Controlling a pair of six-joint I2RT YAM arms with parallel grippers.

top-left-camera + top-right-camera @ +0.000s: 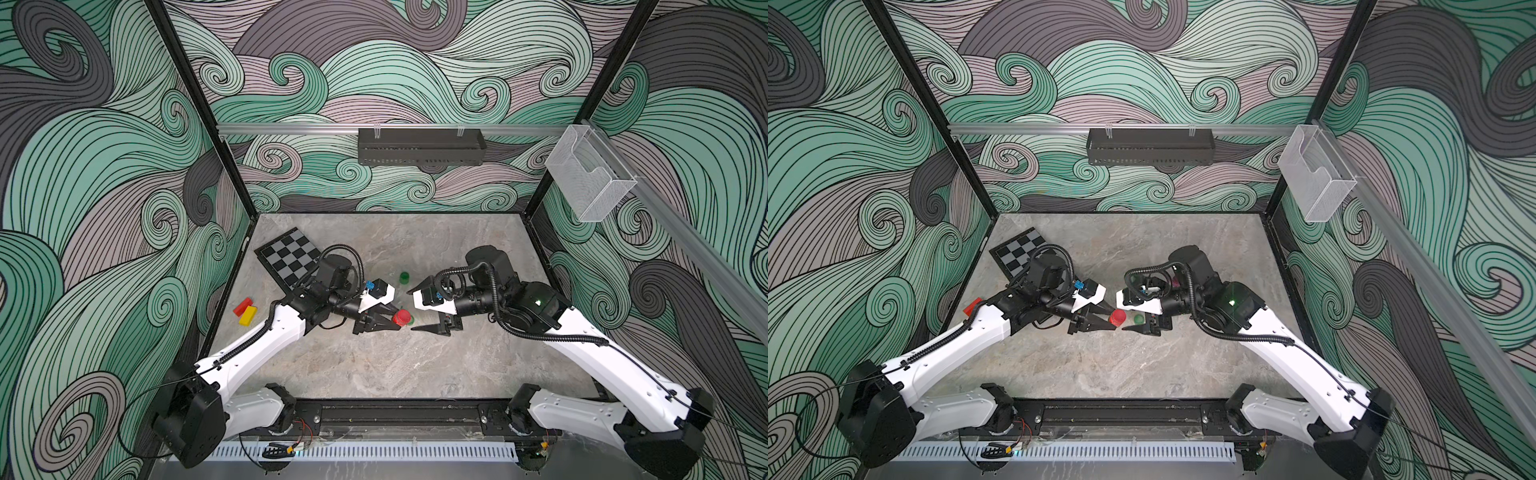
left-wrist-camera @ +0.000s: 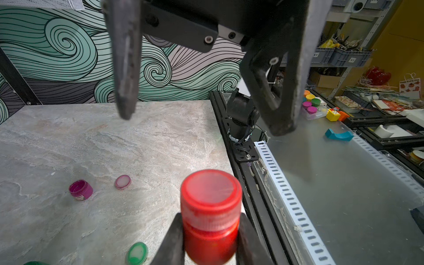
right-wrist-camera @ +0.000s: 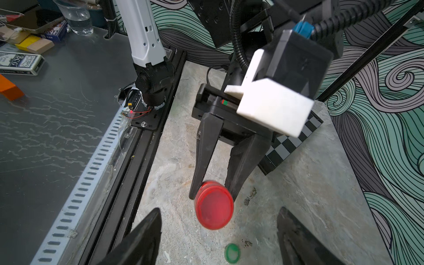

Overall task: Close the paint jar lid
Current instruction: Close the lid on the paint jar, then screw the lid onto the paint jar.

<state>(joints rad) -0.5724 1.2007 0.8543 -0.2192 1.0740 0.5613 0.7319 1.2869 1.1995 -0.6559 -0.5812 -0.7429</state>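
A red paint jar (image 2: 210, 238) with its red lid (image 2: 211, 190) on top is held above the table. My left gripper (image 2: 211, 229) is shut on the jar's body below the lid. In both top views the jar (image 1: 402, 317) (image 1: 1118, 317) is at the tips of the left gripper (image 1: 395, 322). My right gripper (image 1: 415, 309) faces it, open. Its fingers (image 3: 146, 231) stand wide apart on either side of the lid (image 3: 214, 206) without touching it. I cannot tell how tightly the lid sits.
An open magenta jar (image 2: 80, 190), its lid (image 2: 123, 182) and a green lid (image 2: 137, 253) lie on the table. A green jar (image 1: 404, 278) stands behind the grippers. Checkerboard (image 1: 289, 255), red block (image 1: 243, 306) and yellow block (image 1: 248, 316) sit left.
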